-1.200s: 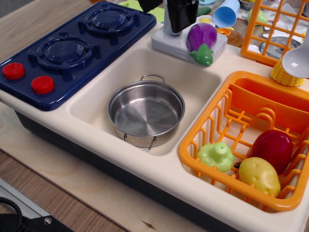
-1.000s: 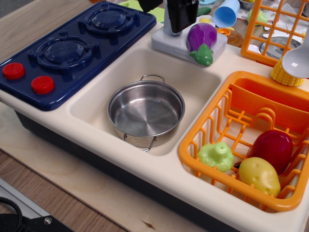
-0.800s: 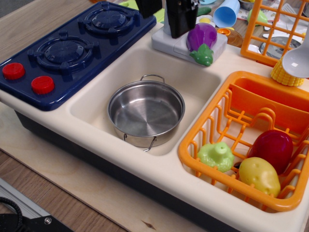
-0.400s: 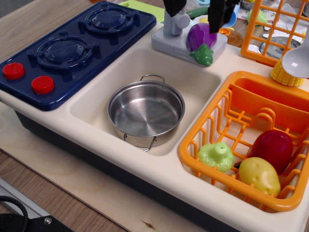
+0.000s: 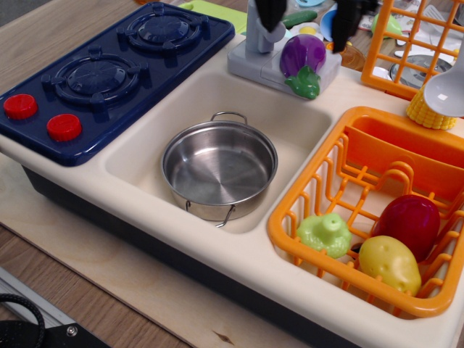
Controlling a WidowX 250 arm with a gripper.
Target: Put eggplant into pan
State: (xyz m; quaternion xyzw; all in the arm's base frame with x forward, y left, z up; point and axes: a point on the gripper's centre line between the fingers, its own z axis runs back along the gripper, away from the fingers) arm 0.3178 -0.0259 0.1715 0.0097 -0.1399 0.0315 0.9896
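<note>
The purple eggplant [image 5: 303, 54] with its green stem cap lies on the grey faucet base [image 5: 250, 67] behind the sink, cap toward the front. The steel pan [image 5: 220, 168] sits empty in the beige sink [image 5: 145, 141], in front and to the left of the eggplant. My gripper [image 5: 308, 20] is at the top edge, open. One dark finger [image 5: 271, 13] is left of the eggplant and the other [image 5: 344, 23] is to its right. Both tips are just above and behind the eggplant, not touching it.
A blue toy stove [image 5: 109, 69] with red knobs is at the left. An orange dish rack [image 5: 362, 138] at the right holds a light green vegetable [image 5: 325, 234], a dark red toy [image 5: 410, 222] and a yellow potato [image 5: 389, 263]. Corn [image 5: 428, 112], a grey spoon [image 5: 446, 87] and an orange crate [image 5: 413, 43] are at the back right.
My gripper has moved right from beside the faucet and opened wide. Its fingers now stand on either side of the eggplant. The eggplant and pan have not moved.
</note>
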